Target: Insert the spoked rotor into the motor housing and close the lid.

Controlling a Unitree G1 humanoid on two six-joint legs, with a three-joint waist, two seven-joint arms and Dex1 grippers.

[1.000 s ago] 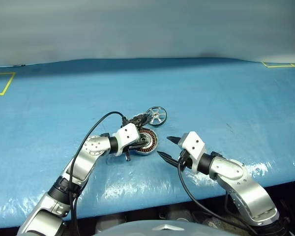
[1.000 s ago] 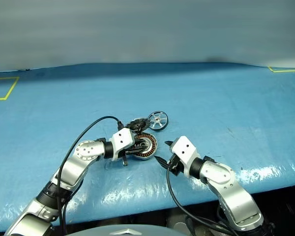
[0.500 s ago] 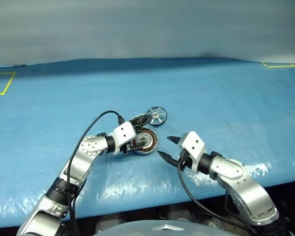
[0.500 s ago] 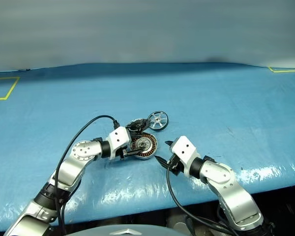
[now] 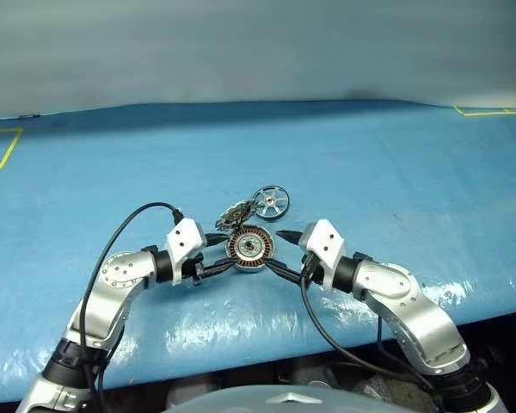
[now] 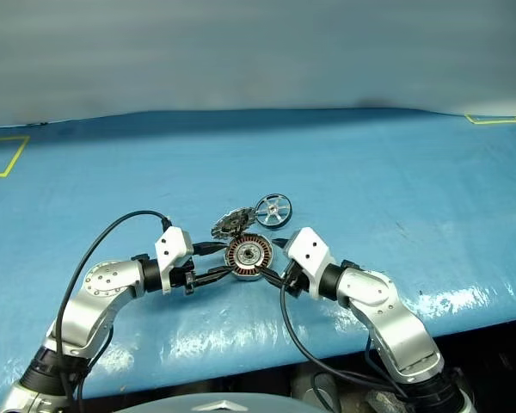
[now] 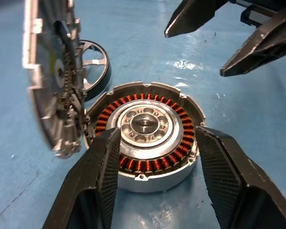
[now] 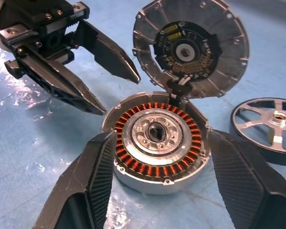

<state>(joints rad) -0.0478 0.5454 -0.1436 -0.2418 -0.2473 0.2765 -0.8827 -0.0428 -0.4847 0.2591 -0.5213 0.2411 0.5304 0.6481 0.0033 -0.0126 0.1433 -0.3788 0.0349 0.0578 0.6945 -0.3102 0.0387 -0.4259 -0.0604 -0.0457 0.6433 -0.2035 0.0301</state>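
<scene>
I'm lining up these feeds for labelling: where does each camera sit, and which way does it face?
Head stereo pair: looks forward and down over both arms at the blue table.
Left wrist: along the left gripper, facing the motor housing.
Right wrist: along the right gripper, facing the same housing and open lid.
Both wrist views share the spoked rotor.

Your motor housing point(image 8: 156, 139) lay flat on the blue surface: a round shallow metal cup, copper-orange windings ringing a silver centre, its cavity empty. Your lid point(image 8: 190, 50), a notched grey disc, stood swung open and upright at the housing's far edge, joined there, its inner face showing a dark circular board. Your spoked rotor point(image 8: 269, 125), a shiny silver wheel, lay flat just beside the housing.
</scene>
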